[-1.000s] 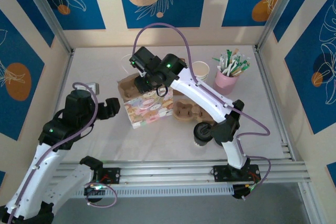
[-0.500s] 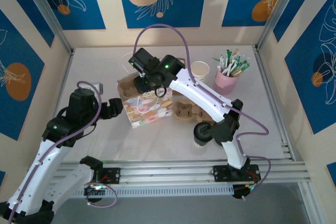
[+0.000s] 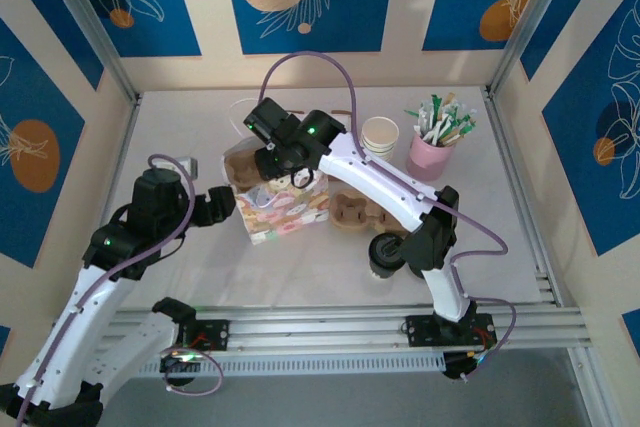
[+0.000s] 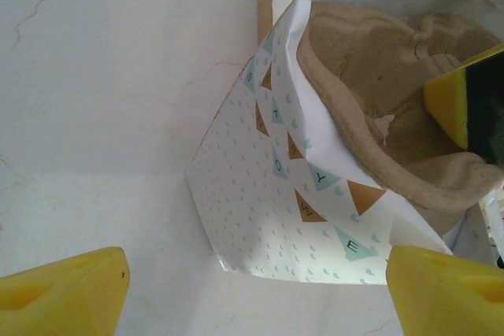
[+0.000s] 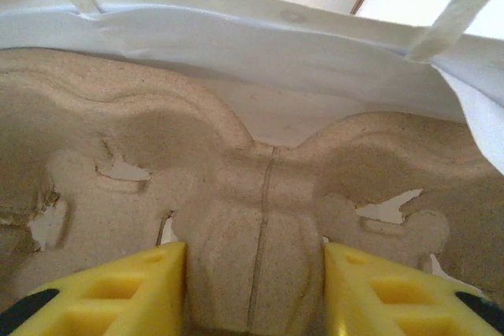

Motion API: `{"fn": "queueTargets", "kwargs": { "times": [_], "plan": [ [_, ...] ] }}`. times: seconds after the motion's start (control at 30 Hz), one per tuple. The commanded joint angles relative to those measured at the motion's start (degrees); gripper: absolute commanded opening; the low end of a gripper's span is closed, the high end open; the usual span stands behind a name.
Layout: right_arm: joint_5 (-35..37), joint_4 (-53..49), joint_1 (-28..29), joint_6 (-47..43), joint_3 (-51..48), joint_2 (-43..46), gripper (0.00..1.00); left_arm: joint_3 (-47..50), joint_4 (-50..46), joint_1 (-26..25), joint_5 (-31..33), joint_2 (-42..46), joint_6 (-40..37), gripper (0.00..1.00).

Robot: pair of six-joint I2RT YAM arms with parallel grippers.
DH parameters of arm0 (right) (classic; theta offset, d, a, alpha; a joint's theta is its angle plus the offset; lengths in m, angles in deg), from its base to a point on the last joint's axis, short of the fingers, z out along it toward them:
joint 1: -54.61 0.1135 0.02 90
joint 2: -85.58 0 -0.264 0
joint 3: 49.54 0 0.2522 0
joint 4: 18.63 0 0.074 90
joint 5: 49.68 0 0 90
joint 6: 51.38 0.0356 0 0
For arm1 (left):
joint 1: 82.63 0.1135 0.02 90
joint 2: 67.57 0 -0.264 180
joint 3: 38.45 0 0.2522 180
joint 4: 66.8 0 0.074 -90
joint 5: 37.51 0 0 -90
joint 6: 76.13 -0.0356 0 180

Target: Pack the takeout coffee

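Takeout coffee (image 3: 385, 254), black-lidded, stands on the desk (image 3: 310, 272) at lower centre-right of the overhead frame, beside the right arm's elbow. Right pincer (image 5: 256, 273) sits inside the patterned paper bag (image 3: 285, 217), clenched on the central ridge of the pulp carrier (image 5: 260, 194). Left pincer (image 4: 252, 289) hangs released, just left of the bag.

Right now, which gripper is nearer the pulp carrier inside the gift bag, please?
Right gripper, clamped on the pulp carrier. Left gripper hangs open just outside the gift bag.
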Motion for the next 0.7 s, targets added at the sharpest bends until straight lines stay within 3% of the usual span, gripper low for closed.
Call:
{"fn": "queueTargets", "kwargs": {
  "times": [0.0,0.67],
  "plan": [
    [1.82,-1.24,-0.48,1.85,-1.32,0.22,0.46,0.60,0.67,0.39,-0.50,0.40,0.54,0.85],
    [-4.41,2.19,-3.00,11.52,-4.29,2.13,0.46,1.80,2.28,0.37,-1.24,0.20,0.81,0.84]
  ]
}}
